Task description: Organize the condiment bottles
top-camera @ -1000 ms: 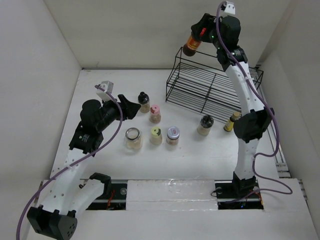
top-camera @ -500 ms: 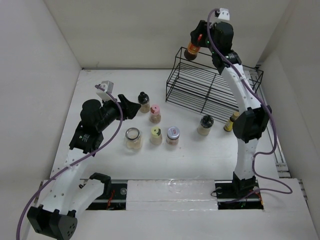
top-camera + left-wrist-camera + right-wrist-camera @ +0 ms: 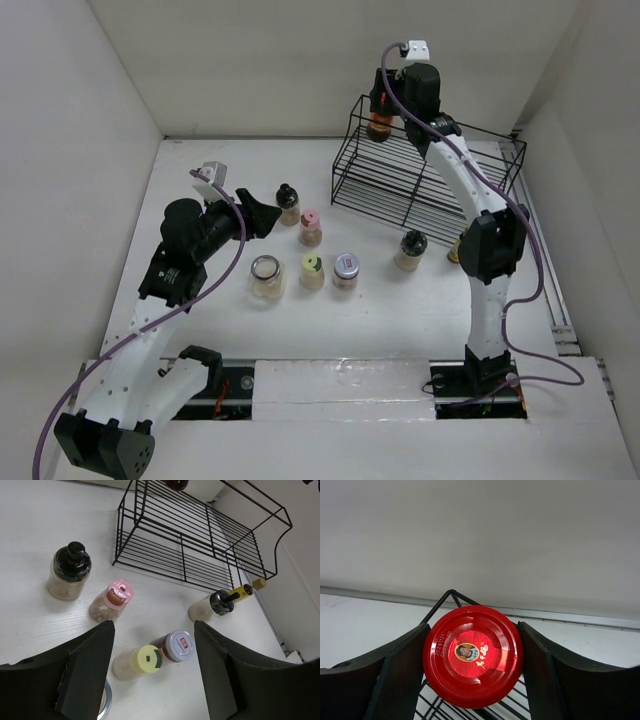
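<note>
My right gripper (image 3: 383, 112) is shut on a red-capped jar (image 3: 473, 654) and holds it over the far left corner of the black wire rack (image 3: 420, 180). My left gripper (image 3: 262, 217) is open and empty, hovering left of the bottles. On the table stand a black-capped jar (image 3: 288, 204), a pink-capped one (image 3: 310, 227), a silver-lidded jar (image 3: 266, 277), a yellow-green-capped one (image 3: 312, 270), a silver-capped one with a red label (image 3: 346, 270), another black-capped jar (image 3: 410, 250) and a slim amber bottle (image 3: 460, 244). Several show in the left wrist view, such as the yellow-green cap (image 3: 144, 659).
White walls close in the table on the left, back and right. The rack's shelves hold nothing in view. The right arm's forearm (image 3: 480, 210) reaches over the rack's right part.
My right gripper has carried the red-capped jar leftward and down, from above the rack to its far left corner. The left arm has not moved.
</note>
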Tool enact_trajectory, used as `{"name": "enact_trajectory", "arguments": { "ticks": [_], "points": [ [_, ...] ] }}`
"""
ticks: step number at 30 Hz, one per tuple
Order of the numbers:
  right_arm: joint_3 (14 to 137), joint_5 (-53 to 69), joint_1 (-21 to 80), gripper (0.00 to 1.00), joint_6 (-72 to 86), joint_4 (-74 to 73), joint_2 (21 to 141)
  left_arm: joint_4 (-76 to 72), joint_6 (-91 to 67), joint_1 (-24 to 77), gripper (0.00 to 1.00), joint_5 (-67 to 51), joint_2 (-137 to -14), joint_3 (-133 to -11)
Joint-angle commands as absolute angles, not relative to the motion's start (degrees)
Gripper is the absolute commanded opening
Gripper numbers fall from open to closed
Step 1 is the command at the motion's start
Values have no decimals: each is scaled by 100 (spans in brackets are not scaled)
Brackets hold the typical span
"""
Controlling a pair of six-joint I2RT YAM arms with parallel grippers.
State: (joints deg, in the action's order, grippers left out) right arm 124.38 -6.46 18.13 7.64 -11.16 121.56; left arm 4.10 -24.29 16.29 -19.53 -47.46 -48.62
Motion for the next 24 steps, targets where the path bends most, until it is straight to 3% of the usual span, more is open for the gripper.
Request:
{"name": "enact_trajectory", "arguments": {
  "ticks": [1,9,18,23,24],
  "points": [
    [12647,-790,1978,59,545,-281,12049,141,-2399,1600,60,-2048,-4711,-4975],
    [12647,-791,2030,72,492,-466,12339,141,-2399,1600,60,-2048,-4658,-4975],
    [12850,-853,2083,97,492,-519,12043,141,-2399,1600,60,-2048,-4658,-4975],
    [12466,-922,2030,98,492,-580,11094,141,-2399,1600,60,-2048,-4658,-4975],
    [12228,-923,2030,91,492,-580,10596,141,-2399,1600,60,-2048,-4658,-4975]
  ]
}}
